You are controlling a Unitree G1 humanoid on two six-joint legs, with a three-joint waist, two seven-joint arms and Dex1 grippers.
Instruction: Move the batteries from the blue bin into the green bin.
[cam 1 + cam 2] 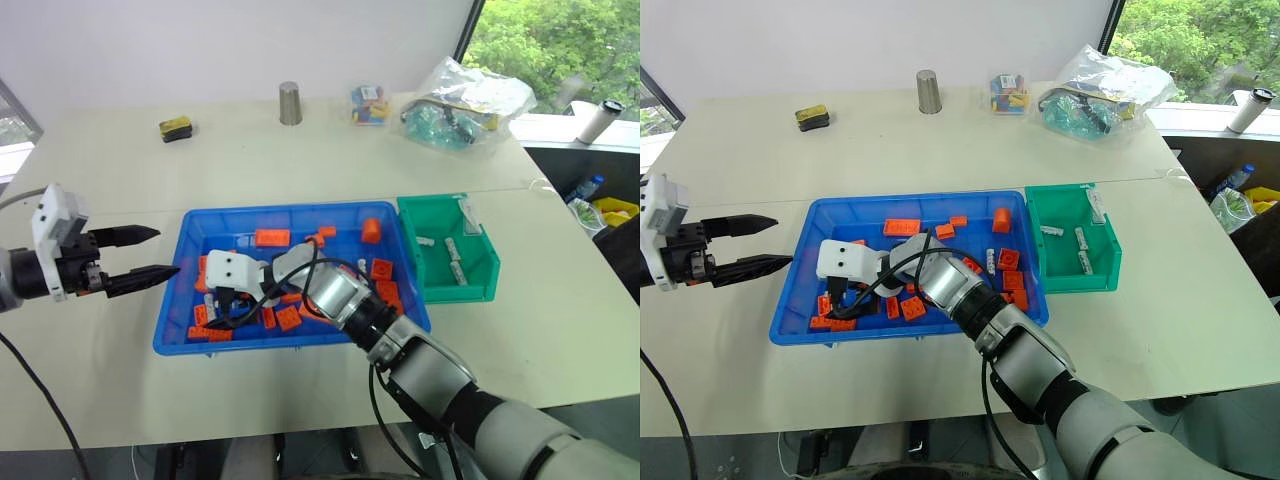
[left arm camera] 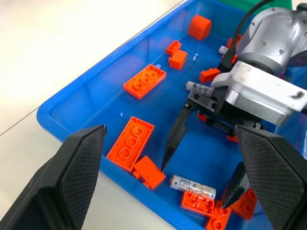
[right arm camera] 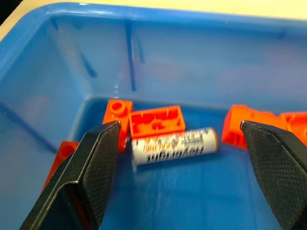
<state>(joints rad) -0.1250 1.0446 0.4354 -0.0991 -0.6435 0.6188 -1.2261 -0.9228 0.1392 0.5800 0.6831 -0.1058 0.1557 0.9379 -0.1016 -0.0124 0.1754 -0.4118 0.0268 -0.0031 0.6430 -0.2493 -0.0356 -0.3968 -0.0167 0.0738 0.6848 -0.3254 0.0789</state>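
- The step in hand is judged to be the reach for one battery (image 3: 173,145) in the near left part of the blue bin (image 1: 290,215); nothing is held yet.
- The right gripper (image 2: 201,160) is placed low inside the bin, and its jaws are spread wide and empty.
- In the right wrist view the battery is seen lying flat on the bin floor, ahead of the jaws and between their lines, not yet between the tips.
- One orange brick (image 3: 156,121) touches the battery on its far side, and other bricks lie close at both ends.
- The next move is judged to need a short advance and descent, so that the jaws come over the battery's sides, and then a closing without catching the brick.
- After that, a carry to the right to the green bin (image 1: 480,290) would be needed; a few batteries are already seen there.
- The left gripper (image 1: 150,253) is held over the tabletop (image 1: 120,180), just left of the blue bin, with jaws open and empty.
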